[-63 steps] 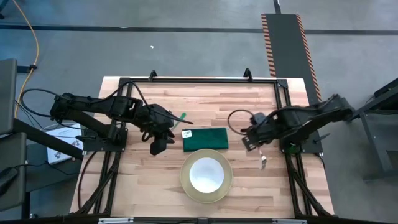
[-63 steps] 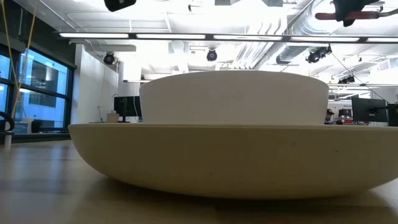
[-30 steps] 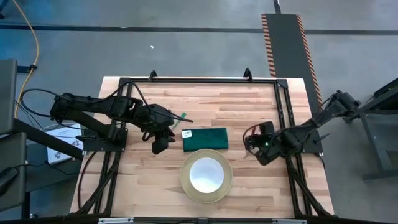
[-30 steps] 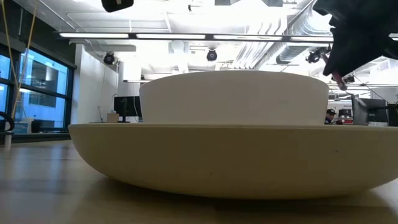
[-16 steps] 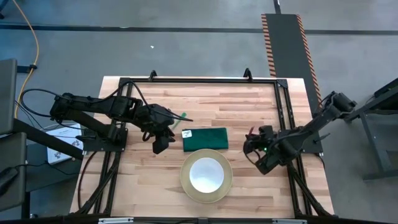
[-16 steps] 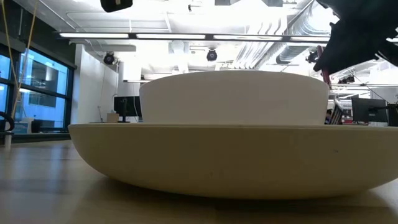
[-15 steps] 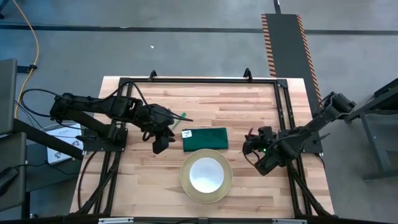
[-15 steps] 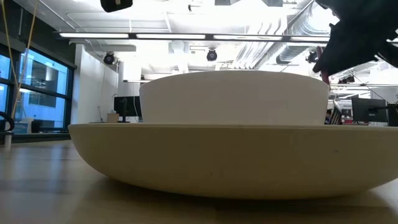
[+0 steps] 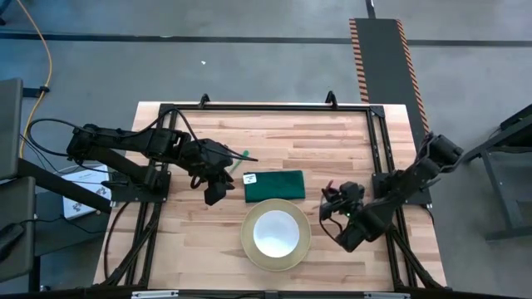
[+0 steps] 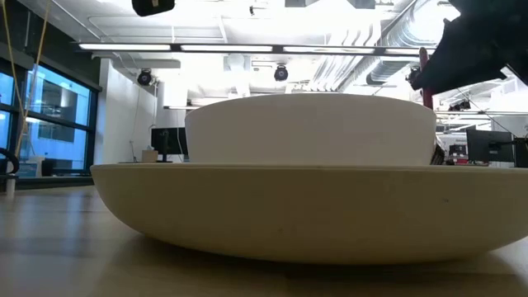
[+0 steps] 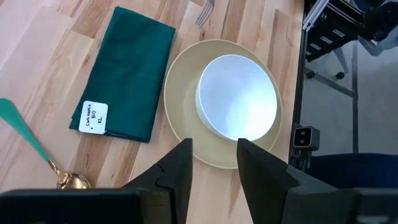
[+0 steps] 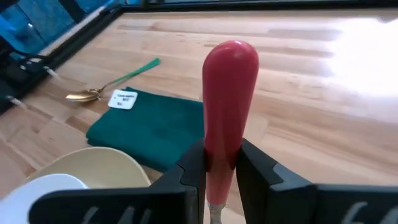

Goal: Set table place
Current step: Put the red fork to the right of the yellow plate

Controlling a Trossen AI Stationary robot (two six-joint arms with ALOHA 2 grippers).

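Note:
The pale yellow plate (image 9: 248,242) lies near the table's near edge, and the white bowl (image 9: 276,234) rests in it. The dark green napkin (image 9: 274,185) lies flat just beyond the plate. Left of the napkin lies the spoon (image 9: 238,158), green handle on the wood. My left gripper (image 9: 211,196) hovers open left of the napkin, over bare wood. My right gripper (image 9: 336,206) is right of the plate, shut on the pink-handled fork (image 9: 332,190). In the low view the plate (image 10: 305,206) and bowl (image 10: 309,128) fill the picture. My right gripper (image 12: 219,155) pinches the fork's pink handle (image 12: 225,134) between its two fingers (image 12: 189,168), low on the handle near the metal neck. The rounded free end (image 12: 231,56) sticks out past the fingertips. The tines (image 11: 205,9) show beside the plate's right rim; whether they touch the table I cannot tell.
Black frame rails (image 9: 378,158) run along the table's right and far sides. Bare wood (image 9: 283,137) lies beyond the napkin, and more lies on both sides of the plate. The napkin carries a white label (image 11: 93,117) at its left end.
My right gripper, shut on the fork, has moved toward the table's near edge and left toward the plate. In the low view the pink handle has come lower and turned upright at the upper right. The left arm, plate, bowl, napkin and spoon have kept still.

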